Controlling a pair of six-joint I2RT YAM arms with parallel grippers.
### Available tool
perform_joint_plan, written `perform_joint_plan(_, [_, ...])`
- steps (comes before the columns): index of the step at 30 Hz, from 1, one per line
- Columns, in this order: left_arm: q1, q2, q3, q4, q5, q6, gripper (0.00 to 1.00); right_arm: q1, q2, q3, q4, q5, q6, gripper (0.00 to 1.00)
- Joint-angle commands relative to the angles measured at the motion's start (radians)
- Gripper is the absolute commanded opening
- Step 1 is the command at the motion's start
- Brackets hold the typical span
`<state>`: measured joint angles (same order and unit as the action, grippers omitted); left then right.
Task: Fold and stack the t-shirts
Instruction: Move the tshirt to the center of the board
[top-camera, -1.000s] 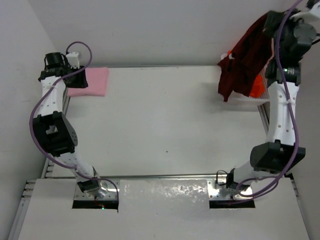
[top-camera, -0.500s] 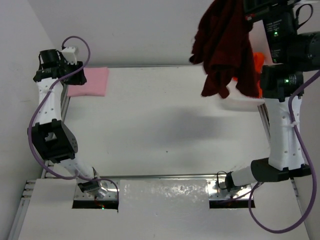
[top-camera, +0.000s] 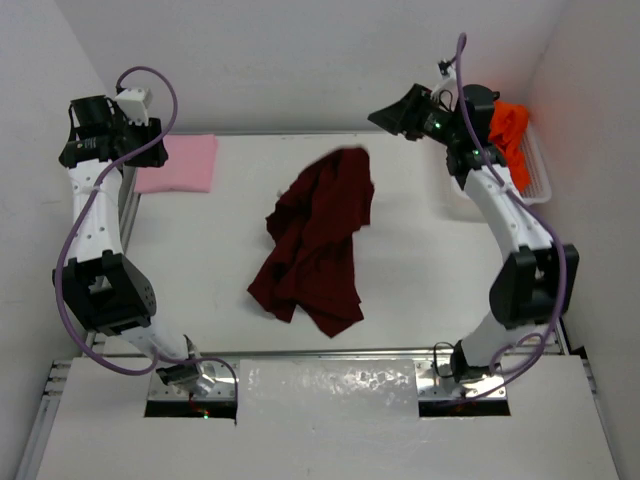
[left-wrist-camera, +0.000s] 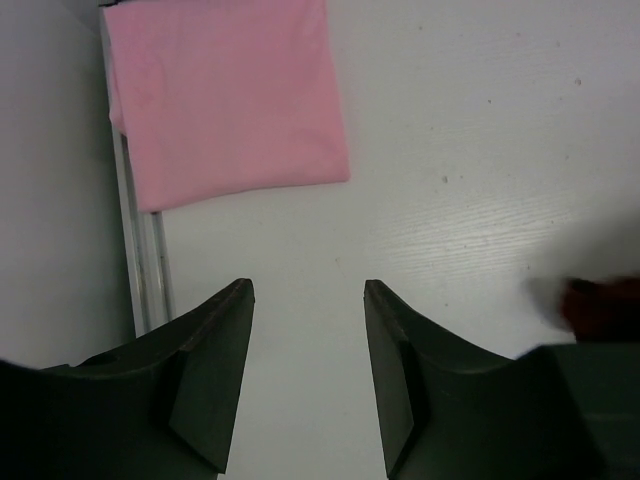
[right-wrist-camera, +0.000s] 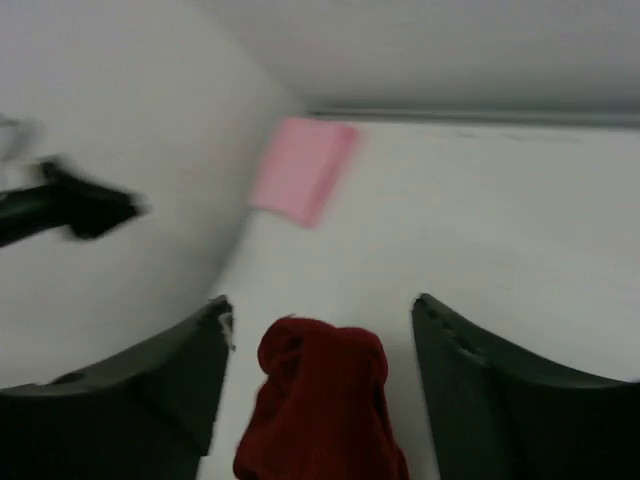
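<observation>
Left hand (left-wrist-camera: 308, 288), right hand (right-wrist-camera: 322, 305) released, empty; maroon t-shirt (right-wrist-camera: 320, 410) blurred in wrist view; orange t-shirt (top-camera: 508, 125) half-hidden

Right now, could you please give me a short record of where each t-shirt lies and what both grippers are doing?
pink t-shirt: folded flat, far left corner of the table
maroon t-shirt: unfolded, crumpled at the table's middle, held by neither gripper
orange t-shirt: bunched in the white basket, far right
left gripper: open, empty, above the table near the pink t-shirt
right gripper: open, empty, above the maroon t-shirt's far end
folded so far: pink only
</observation>
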<state>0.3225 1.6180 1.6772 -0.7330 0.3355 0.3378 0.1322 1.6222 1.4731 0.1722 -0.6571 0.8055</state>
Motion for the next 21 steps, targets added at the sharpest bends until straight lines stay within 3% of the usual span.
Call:
perform_joint_plan(1, [0.012, -0.038, 0.009, 0.020, 0.023, 0.023, 0.47, -0.108, 0.128, 0.141, -0.372, 0.109, -0.309, 0.76])
perform_joint_plan(2, [0.012, -0.035, 0.009, 0.014, 0.026, 0.026, 0.47, -0.097, 0.231, 0.224, -0.650, 0.175, -0.400, 0.87])
perform_joint_plan(3, [0.010, -0.035, 0.007, 0.001, 0.023, 0.029, 0.47, -0.060, 0.275, 0.313, -0.750, 0.229, -0.495, 0.97])
perform_joint_plan(5, [0.015, -0.036, -0.007, -0.011, 0.031, 0.036, 0.47, 0.012, 0.306, 0.437, -0.864, 0.313, -0.582, 0.99])
perform_joint_plan(7, [0.021, -0.032, -0.031, -0.025, 0.040, 0.040, 0.47, 0.158, 0.256, 0.370, -0.838, 0.467, -0.635, 0.99])
perform_joint_plan(10, [0.035, -0.035, -0.069, -0.037, 0.043, 0.044, 0.47, 0.324, 0.190, 0.207, -0.716, 0.501, -0.669, 0.99])
perform_joint_plan(11, [0.039, -0.040, -0.085, -0.036, 0.043, 0.040, 0.47, 0.361, 0.186, 0.175, -0.667, 0.498, -0.680, 0.85])
perform_joint_plan(13, [0.052, -0.053, -0.114, -0.026, 0.045, 0.041, 0.47, 0.450, 0.221, 0.132, -0.646, 0.511, -0.675, 0.12])
perform_joint_plan(14, [0.055, -0.058, -0.141, -0.023, 0.046, 0.040, 0.47, 0.475, 0.237, 0.122, -0.620, 0.566, -0.649, 0.00])
perform_joint_plan(15, [0.056, -0.061, -0.154, -0.020, 0.049, 0.040, 0.47, 0.492, 0.255, 0.113, -0.603, 0.577, -0.640, 0.00])
perform_joint_plan(16, [0.058, -0.061, -0.166, -0.022, 0.062, 0.040, 0.47, 0.510, 0.296, 0.107, -0.587, 0.586, -0.626, 0.03])
perform_joint_plan(17, [0.058, -0.063, -0.189, -0.025, 0.074, 0.041, 0.47, 0.514, 0.323, 0.116, -0.577, 0.602, -0.594, 0.49])
perform_joint_plan(19, [0.058, -0.058, -0.211, -0.043, 0.105, 0.049, 0.47, 0.521, 0.422, 0.206, -0.611, 0.625, -0.571, 0.74])
perform_joint_plan(20, [0.056, -0.056, -0.232, -0.051, 0.111, 0.050, 0.47, 0.533, 0.454, 0.242, -0.663, 0.657, -0.572, 0.94])
perform_joint_plan(21, [0.056, -0.055, -0.246, -0.051, 0.117, 0.050, 0.47, 0.540, 0.484, 0.277, -0.683, 0.686, -0.575, 0.99])
